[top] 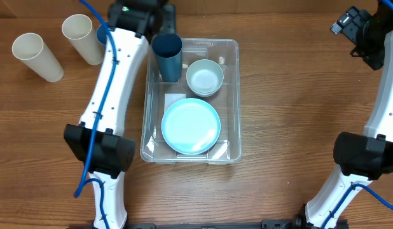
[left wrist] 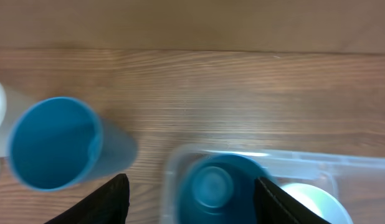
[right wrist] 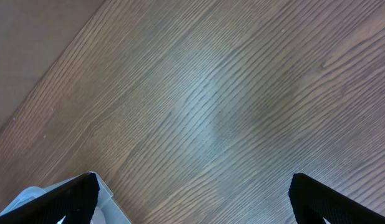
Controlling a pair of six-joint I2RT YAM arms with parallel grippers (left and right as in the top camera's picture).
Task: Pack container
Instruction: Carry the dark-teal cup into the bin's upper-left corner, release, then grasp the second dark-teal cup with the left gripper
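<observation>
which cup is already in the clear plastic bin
The dark blue plastic cup, upright in the bin's far-left corner. Two cream cups and another blue cup lie outside on the wooden table.

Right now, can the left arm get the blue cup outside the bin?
Probably yes. The left fingers are open well above and to the right of that blue cup, which lies on bare table with nothing between; the container stands apart.

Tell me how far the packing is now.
Done: plate, bowl and one blue cup sit in the container. In hand: nothing; the left hand is open above that cup, the right hand open too. Left: a second blue cup and two cream cups outside.
</observation>
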